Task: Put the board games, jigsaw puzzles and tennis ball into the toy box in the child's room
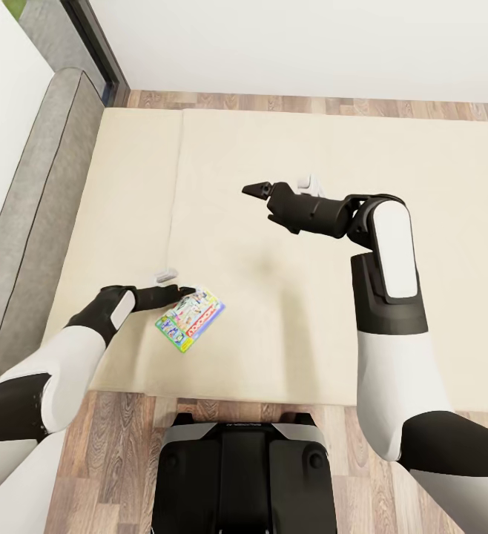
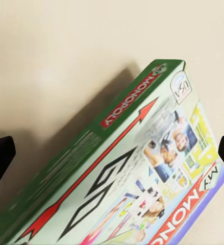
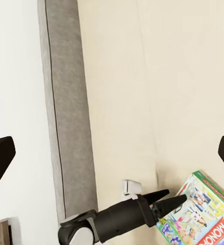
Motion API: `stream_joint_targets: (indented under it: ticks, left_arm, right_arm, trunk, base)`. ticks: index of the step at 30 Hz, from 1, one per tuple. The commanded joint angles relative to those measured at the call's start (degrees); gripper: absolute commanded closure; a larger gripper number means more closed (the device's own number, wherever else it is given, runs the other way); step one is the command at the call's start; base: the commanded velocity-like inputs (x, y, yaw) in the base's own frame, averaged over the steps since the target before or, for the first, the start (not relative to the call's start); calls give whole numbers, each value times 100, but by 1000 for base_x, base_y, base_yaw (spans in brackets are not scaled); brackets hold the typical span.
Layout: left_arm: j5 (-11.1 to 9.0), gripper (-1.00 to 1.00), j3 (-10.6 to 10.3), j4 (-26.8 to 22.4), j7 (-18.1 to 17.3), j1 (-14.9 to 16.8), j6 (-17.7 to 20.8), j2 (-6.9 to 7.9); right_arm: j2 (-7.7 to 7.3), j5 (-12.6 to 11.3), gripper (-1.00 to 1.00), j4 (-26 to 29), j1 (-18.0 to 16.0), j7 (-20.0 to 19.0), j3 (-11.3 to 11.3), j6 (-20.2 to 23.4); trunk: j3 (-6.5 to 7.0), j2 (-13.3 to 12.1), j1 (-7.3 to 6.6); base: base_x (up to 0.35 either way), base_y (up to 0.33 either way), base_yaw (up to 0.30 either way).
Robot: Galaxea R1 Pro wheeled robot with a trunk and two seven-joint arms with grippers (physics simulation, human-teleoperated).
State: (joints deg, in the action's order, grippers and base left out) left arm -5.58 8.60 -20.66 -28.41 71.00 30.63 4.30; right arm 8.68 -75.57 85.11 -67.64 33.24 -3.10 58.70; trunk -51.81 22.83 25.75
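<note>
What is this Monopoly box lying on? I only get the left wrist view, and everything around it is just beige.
Observer: The board game lies on the bed, on its beige mattress, near the edge closest to the robot.
Operator: Is the other arm doing anything?
Observer: The right end effector hangs open and empty above the middle of the mattress.
Operator: And what's around the bed?
Observer: A grey frame runs along its left side, and wooden floor meets the near edge.
</note>
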Motion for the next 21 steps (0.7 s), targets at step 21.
stream_joint_targets:
  ticks: [21]
  left_arm:
    - [-39,-100,11,-20,19,-16,21,169]
  right_arm:
    - [2,-48,-100,-50,-4,60,2,10]
  trunk:
    - [-6,9,3]
  base:
    - [0,0,0]
